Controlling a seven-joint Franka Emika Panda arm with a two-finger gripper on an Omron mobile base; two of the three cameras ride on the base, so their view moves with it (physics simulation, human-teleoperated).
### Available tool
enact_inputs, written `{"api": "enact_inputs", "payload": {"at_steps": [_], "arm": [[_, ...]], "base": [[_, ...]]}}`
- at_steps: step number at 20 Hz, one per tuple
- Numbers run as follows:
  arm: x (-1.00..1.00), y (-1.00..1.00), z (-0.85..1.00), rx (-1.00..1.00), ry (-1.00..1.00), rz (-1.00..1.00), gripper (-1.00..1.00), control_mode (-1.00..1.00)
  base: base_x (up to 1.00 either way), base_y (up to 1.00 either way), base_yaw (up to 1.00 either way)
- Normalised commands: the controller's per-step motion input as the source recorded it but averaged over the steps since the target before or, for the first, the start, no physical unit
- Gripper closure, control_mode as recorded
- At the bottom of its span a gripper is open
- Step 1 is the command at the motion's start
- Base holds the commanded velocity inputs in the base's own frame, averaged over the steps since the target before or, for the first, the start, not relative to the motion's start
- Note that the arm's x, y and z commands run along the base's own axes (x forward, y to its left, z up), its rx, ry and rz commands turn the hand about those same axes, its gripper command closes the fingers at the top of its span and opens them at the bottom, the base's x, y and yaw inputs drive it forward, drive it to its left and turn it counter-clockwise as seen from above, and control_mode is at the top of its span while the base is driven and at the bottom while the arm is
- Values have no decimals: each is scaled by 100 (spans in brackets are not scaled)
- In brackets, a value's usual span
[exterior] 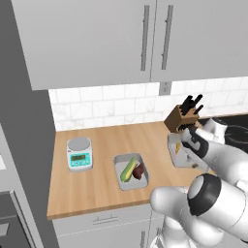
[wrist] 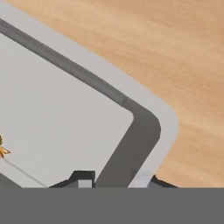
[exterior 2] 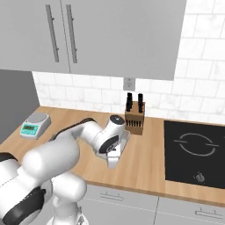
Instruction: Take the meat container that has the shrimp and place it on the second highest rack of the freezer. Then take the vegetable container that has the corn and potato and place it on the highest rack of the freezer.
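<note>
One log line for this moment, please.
stage: grasping meat container rim | gripper: jaws straddling rim, hold unconfirmed | shrimp inside | vegetable container on counter, untouched

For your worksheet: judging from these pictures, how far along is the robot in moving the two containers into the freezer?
Nothing is stored yet. The gripper straddles the rim of the shrimp container on the counter, shrimp inside, not lifted. The vegetable container with corn and potato sits untouched. Both freezer placements remain.
</note>
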Motion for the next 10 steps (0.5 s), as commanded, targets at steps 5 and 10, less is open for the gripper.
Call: {"api": "enact_inputs", "payload": {"at_steps": [5,10], "arm": [[-30,13,58,0,-17,4,100,-100],[-33,57,47,-5,-26,18,100,-100]], "base": [[0,0,0],[0,0,0]]}}
